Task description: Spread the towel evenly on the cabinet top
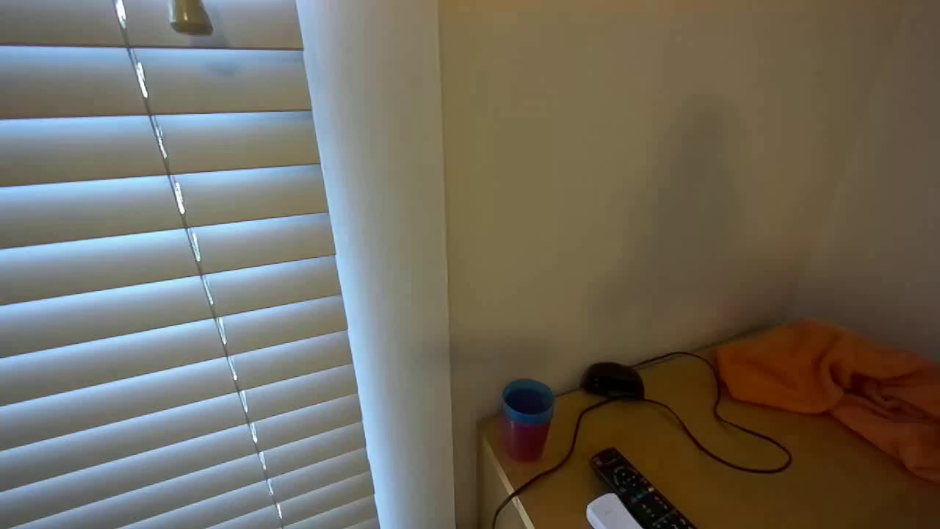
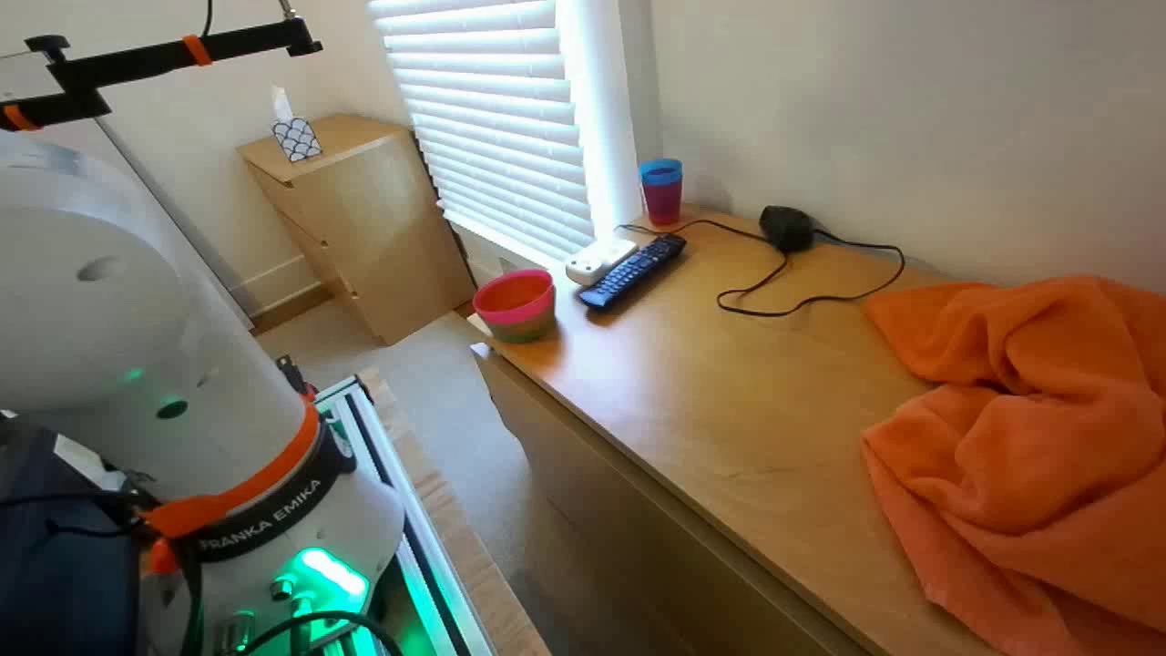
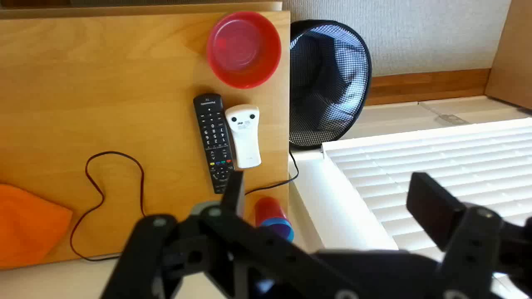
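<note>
The towel [image 2: 1048, 465] lies crumpled in loose folds on the worktop [image 2: 729, 392], the cable [image 2: 770, 314] looping near one corner. Well apart from it, the bowl [image 2: 515, 305], black remote [image 2: 633, 271] and cup [image 2: 662, 196] sit toward the worktop's end. The gripper [image 3: 330, 197] has its jaws spread wide apart.

The bench [image 2: 747, 392] is light tan wood, smooth, with faint grain and a straight front edge. On the bench lies the towel [image 2: 1038, 465], plain orange and soft, bunched into thick, rumpled folds. One flatter, pointed corner reaches along the bench's back edge; a strip of wood shows between the nearer folds and the bench's front edge. The rest runs out of view.
</note>
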Available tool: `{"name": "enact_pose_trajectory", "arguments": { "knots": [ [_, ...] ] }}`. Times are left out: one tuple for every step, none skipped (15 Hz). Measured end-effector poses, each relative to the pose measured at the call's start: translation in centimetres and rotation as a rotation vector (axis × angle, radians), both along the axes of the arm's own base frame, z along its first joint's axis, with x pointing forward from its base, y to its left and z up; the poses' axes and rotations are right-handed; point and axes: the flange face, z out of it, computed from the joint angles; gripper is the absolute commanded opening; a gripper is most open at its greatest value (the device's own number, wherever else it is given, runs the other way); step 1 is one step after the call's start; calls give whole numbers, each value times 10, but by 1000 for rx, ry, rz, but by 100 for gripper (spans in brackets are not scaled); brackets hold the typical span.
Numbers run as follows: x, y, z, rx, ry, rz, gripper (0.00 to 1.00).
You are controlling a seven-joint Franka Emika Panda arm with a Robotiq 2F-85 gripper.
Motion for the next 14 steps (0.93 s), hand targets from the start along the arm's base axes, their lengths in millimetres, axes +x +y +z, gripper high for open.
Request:
{"name": "enact_pose_trajectory", "arguments": {
  "knots": [
    [0,0,0,0,-1,0,100],
    [0,0,1,0,-1,0,100],
    [0,0,0,0,-1,0,100],
    [1,-1,0,-1,-1,-4,100],
    [3,-5,-1,-2,1,-18,100],
    [7,-15,-2,-1,7,-50,100],
    [12,-32,-5,2,16,-102,100],
    [18,-53,-8,6,26,-153,100],
    [24,-79,-13,7,34,-212,100],
    [29,-108,-19,2,36,-270,100],
    [34,-139,-26,-5,36,-331,100],
    [37,-168,-34,-16,32,-391,100],
    [40,-197,-42,-21,30,-454,100],
    [42,-224,-51,-18,30,-515,100]
  ]
}}
